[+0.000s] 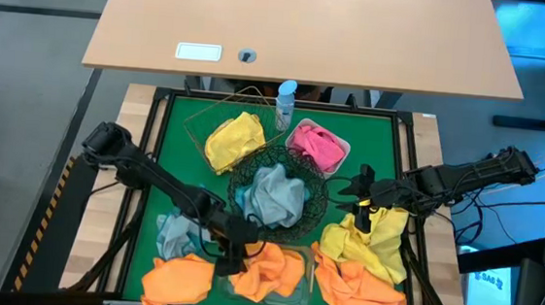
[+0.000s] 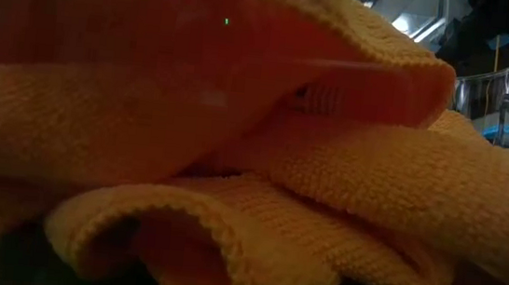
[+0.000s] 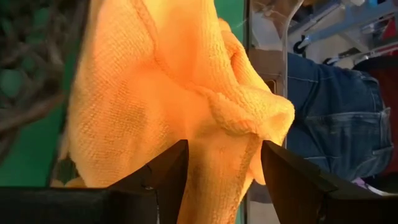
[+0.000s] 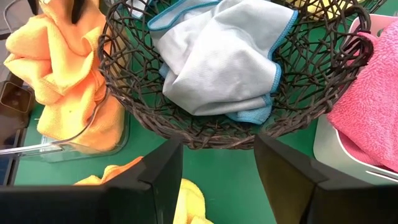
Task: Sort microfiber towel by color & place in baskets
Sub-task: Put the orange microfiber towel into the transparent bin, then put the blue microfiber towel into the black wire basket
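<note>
The table mat (image 1: 170, 154) was green. At centre, a dark wire bowl (image 1: 315, 201) held a pale grey cloth (image 1: 277, 194) edged in teal. Upper centre, a yellow towel (image 1: 233, 141) and a pink towel (image 1: 317, 146) lay. Along the bottom, orange towels (image 1: 268, 269) spread, and a yellow one (image 1: 375, 240) lay lower right.

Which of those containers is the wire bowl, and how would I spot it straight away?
Start at the green mat and look to its middle. The round black wire bowl sits there, between the yellow cloth's copper basket and the white tray with the pink cloth. Only it is round, dark, woven, and holds a pale grey cloth edged in blue.
</note>
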You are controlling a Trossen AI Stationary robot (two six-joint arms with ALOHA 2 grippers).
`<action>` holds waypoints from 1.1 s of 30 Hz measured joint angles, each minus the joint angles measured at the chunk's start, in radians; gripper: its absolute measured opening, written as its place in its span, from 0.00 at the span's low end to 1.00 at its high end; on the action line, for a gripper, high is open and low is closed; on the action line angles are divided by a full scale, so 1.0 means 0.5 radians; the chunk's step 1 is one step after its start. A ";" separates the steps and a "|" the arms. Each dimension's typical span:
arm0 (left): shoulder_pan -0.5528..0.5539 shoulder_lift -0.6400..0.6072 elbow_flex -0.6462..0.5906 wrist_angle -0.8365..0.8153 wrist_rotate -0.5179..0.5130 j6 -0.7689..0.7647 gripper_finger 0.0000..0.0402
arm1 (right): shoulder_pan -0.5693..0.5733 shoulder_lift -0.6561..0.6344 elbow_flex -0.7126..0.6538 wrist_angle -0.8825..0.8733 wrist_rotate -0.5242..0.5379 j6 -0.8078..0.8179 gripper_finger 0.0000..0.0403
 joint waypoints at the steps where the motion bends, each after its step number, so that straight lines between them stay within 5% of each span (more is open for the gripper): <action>1: 0.003 -0.016 0.000 0.003 -0.023 0.001 0.48 | 0.000 0.000 0.000 0.000 0.000 0.000 0.48; 20: 0.003 -0.393 -0.001 -0.297 -0.168 -0.019 0.48 | 0.000 0.000 0.000 0.000 0.000 0.001 0.48; 33: -0.072 -0.361 -0.002 0.397 -0.481 -0.018 0.48 | 0.000 -0.001 0.000 0.002 0.000 0.002 0.48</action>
